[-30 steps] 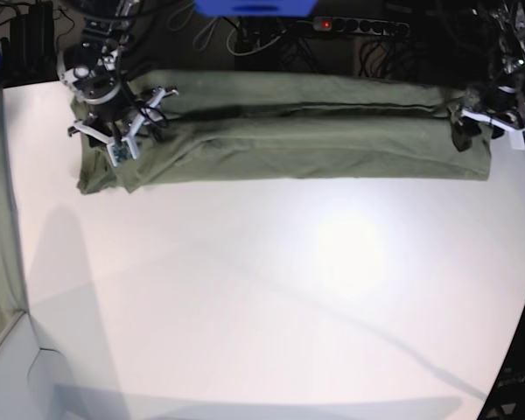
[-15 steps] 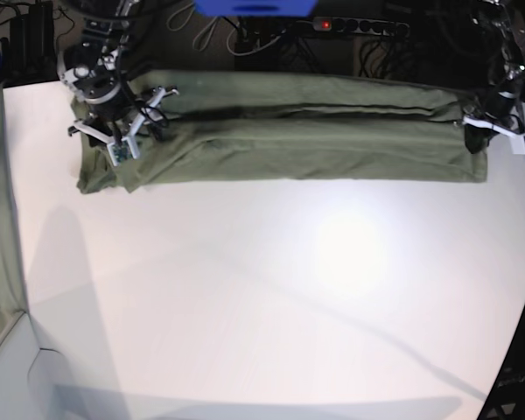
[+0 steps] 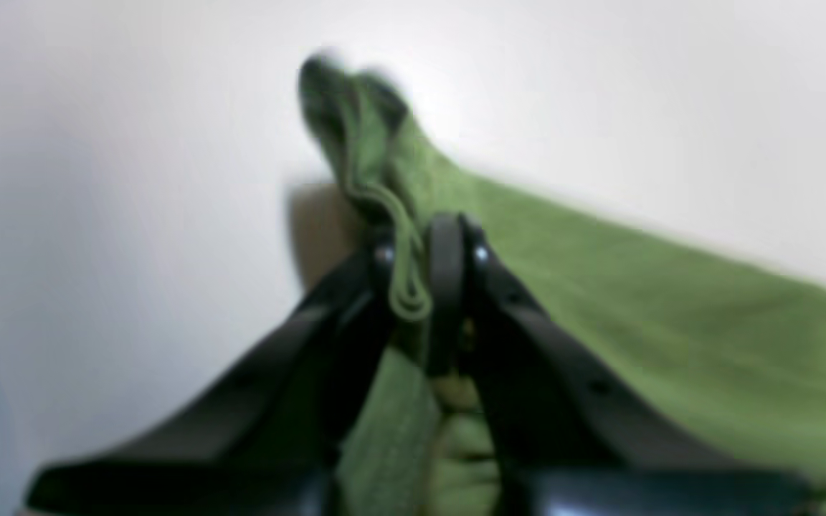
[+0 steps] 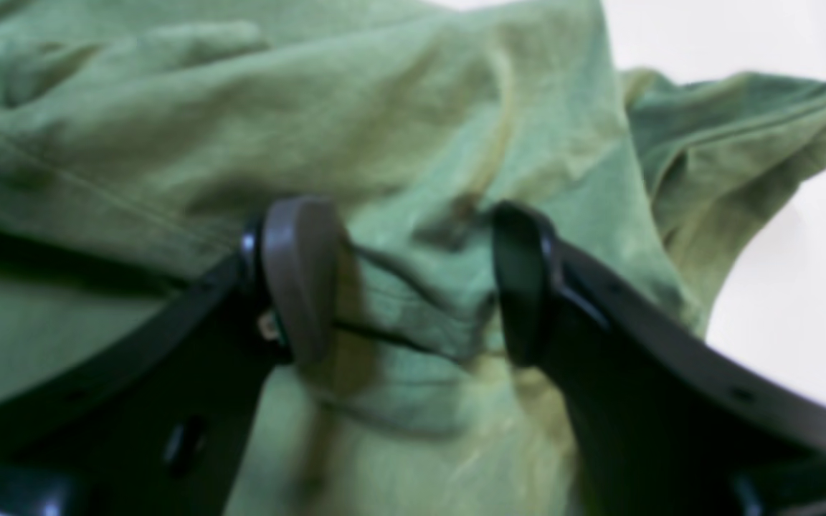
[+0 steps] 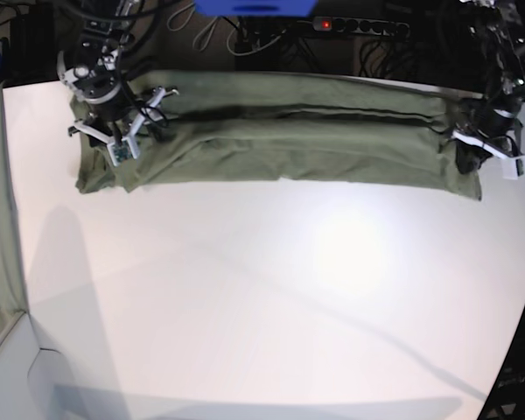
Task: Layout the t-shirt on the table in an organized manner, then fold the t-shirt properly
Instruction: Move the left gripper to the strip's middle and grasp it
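Now, your left gripper (image 3: 420,287) is clenched on the hem of the t-shirt (image 5: 280,131); the shirt's long axis runs away from it across the table (image 5: 271,297) toward your right gripper (image 4: 406,287), whose jaws stand apart around a fold.

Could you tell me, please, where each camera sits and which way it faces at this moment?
Base: high at the near side, looking down across the table at the t-shirt and both arms.
Left wrist: behind the left gripper, whose jaws pinch a shirt edge.
Right wrist: behind the right gripper, its jaws apart astride bunched cloth.
Shared: all three show the t-shirt and table.
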{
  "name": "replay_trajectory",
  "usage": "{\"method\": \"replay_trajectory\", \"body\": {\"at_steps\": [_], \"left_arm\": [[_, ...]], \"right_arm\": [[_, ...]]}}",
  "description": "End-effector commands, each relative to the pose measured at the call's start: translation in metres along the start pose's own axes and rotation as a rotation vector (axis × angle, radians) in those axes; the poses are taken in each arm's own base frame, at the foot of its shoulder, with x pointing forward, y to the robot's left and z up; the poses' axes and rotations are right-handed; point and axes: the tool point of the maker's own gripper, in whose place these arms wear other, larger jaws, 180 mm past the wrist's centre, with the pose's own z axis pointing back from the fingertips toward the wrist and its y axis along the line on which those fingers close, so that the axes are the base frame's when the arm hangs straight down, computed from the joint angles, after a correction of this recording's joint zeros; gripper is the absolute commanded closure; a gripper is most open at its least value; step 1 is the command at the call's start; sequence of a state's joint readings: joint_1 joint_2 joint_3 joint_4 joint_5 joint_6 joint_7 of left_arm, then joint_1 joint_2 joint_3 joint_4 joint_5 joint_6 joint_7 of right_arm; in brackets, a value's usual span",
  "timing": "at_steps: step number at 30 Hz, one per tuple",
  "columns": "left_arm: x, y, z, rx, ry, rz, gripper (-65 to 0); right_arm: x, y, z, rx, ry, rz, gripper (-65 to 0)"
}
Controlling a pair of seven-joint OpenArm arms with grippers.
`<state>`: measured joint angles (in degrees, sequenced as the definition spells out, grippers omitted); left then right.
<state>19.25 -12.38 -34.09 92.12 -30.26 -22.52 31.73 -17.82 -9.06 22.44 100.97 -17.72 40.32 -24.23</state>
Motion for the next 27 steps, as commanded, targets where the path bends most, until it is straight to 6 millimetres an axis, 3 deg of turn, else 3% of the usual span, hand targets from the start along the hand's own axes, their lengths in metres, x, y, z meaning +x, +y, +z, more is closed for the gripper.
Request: {"method": "replay_trajectory", "body": {"at_steps": [1,6,12,16,22,27], "left_arm": [[0.016,-0.015,0.006,-0.031,-0.062,-0.012,-0.1],[0.015,-0.086,0.024,-0.097,-0.090,-0.135,-0.1],[-0.024,-0.187,0.022,-0.260,-0.010,-0.277,-0.1],[-0.041,-0.243,0.023,-0.373,0.015,-0.349,-0.1],[-0.054,-0.286,0.027,-0.458,0.024,-0.449,-0.1],[-0.072,-0.296,0.025,-0.487,0.066,-0.478,-0.1]], "right_arm": [[0.012,-0.003,0.002,-0.011,-0.046,-0.001,-34.9],[0.013,-0.004,0.002,-0.012,-0.045,0.000,-34.9],[0.012,-0.004,0.002,-0.012,-0.044,0.000,-34.9],[0.012,-0.004,0.002,-0.012,-0.042,0.000,-34.9],[0.012,-0.004,0.002,-0.012,-0.042,0.000,-34.9],[0.012,-0.004,0.002,-0.012,-0.042,0.000,-34.9]]}}
